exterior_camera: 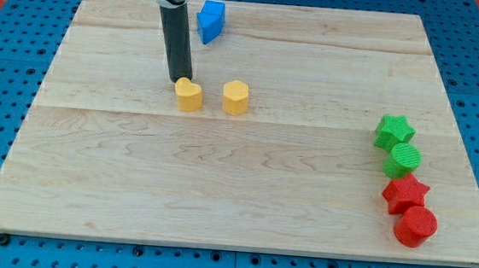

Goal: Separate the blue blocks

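Note:
Two blue blocks sit near the view's top, left of centre, on the wooden board [243, 194]. They look like a cube and a triangle, touching. My tip [180, 80] is just below and left of the blue blocks, touching or almost touching the top of a yellow heart block [189, 95].
A yellow hexagonal block [235, 97] stands right of the yellow heart. At the view's right edge lie a green star [394, 131], a green cylinder [404, 159], a red star [405, 193] and a red cylinder [415, 226] in a touching column.

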Controlling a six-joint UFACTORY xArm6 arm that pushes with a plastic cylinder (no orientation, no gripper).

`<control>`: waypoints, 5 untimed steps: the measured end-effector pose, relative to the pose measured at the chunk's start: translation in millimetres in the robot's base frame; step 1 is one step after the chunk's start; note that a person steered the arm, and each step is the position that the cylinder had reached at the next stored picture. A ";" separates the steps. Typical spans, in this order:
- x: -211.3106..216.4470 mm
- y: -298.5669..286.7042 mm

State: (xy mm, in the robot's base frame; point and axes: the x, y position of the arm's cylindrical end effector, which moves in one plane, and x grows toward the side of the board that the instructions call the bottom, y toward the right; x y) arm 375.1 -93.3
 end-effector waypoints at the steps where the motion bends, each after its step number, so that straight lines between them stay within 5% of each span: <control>1: -44.0 9.0; 3: -139.0 105.3; 4: -177.0 99.6; 5: -160.2 31.2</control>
State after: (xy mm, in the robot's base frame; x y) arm 214.9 -62.1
